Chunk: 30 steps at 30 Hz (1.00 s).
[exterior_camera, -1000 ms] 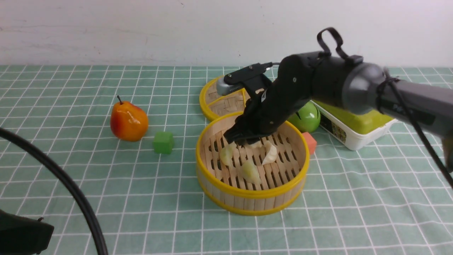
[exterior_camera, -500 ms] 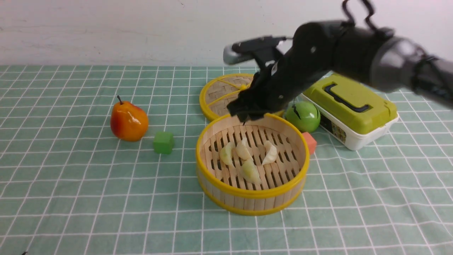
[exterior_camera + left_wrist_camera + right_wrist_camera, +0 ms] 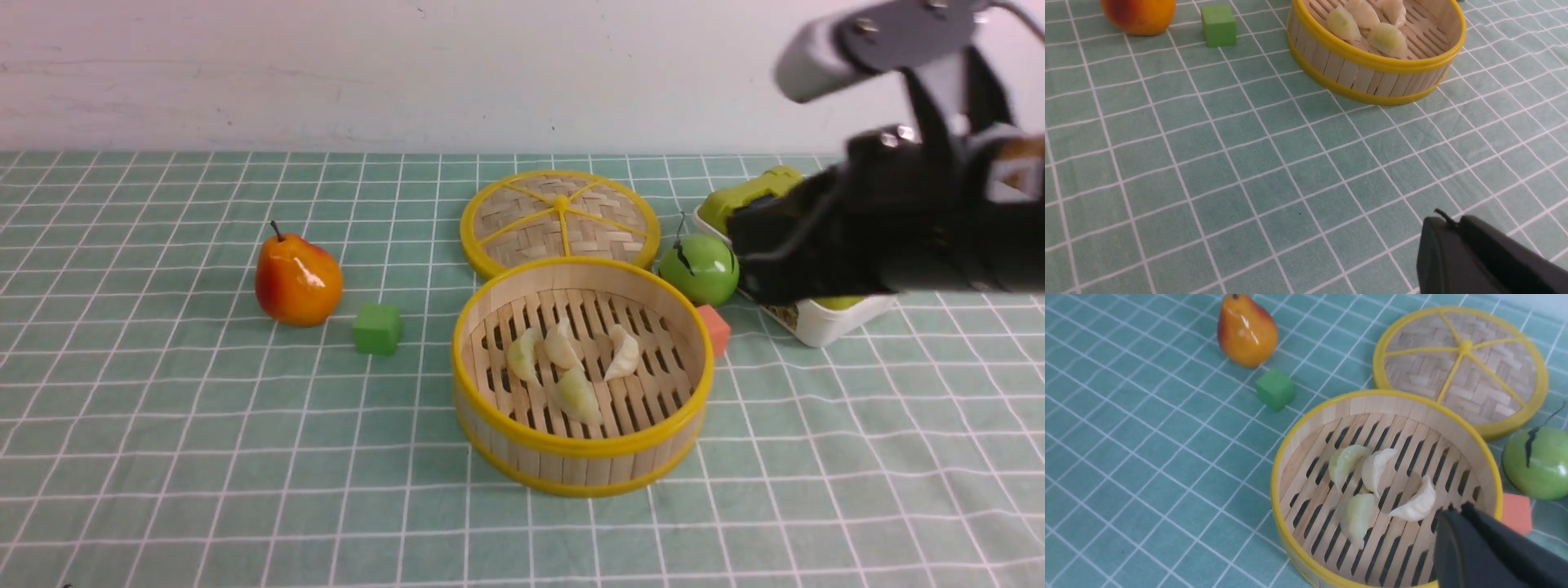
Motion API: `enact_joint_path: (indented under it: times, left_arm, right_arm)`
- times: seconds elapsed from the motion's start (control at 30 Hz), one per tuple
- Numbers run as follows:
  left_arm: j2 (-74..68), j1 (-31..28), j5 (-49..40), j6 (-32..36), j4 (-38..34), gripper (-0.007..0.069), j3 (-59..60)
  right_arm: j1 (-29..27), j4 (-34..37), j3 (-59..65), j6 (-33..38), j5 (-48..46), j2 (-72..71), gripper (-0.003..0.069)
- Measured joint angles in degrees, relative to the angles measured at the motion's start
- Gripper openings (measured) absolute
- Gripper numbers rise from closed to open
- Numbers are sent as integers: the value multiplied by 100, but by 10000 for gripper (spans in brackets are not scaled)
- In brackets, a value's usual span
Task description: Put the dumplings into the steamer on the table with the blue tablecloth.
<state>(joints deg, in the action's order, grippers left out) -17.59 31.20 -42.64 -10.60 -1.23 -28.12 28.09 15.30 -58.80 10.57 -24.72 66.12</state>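
Several pale, glossy dumplings (image 3: 571,363) lie together on the slatted floor of the round bamboo steamer (image 3: 584,457), which stands on the teal grid tablecloth (image 3: 204,449). My right gripper (image 3: 739,261) is shut and empty, raised to the right of the steamer above the lunch box. In the right wrist view its tips (image 3: 1455,508) hang over the steamer's rim (image 3: 1276,473), near the dumplings (image 3: 1374,469). My left gripper (image 3: 1447,220) is shut and empty over bare cloth, well short of the steamer (image 3: 1372,73). It does not show in the front view.
The woven yellow-rimmed lid (image 3: 559,219) lies flat behind the steamer. A green apple (image 3: 698,268), an orange cube (image 3: 716,327) and a green-lidded white box (image 3: 816,322) sit to its right. A pear (image 3: 296,280) and a green cube (image 3: 377,328) sit to its left.
My right gripper has lifted out of the steamer and swung up and to the right, leaving a dumpling beside the others. The left arm has left the front view.
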Motion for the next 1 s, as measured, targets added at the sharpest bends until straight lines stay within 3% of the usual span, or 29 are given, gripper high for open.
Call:
enact_joint_path:
  times: [0.2,0.43,0.83,1.0]
  left_arm:
    - [0,0,0,0,0,37,0]
    - [0,0,0,0,4,39,0]
    - [0,0,0,0,4,50,0]
    - [0,0,0,0,4,57,5]
  right_arm:
    - [0,118,1211,36,351,-1655,-20]
    - [0,125,1608,46,248,-2833,-16]
    - [0,117,1699,53,62,-3236,-6]
    - [-57,-117,2191,53,605,-3392,-4]
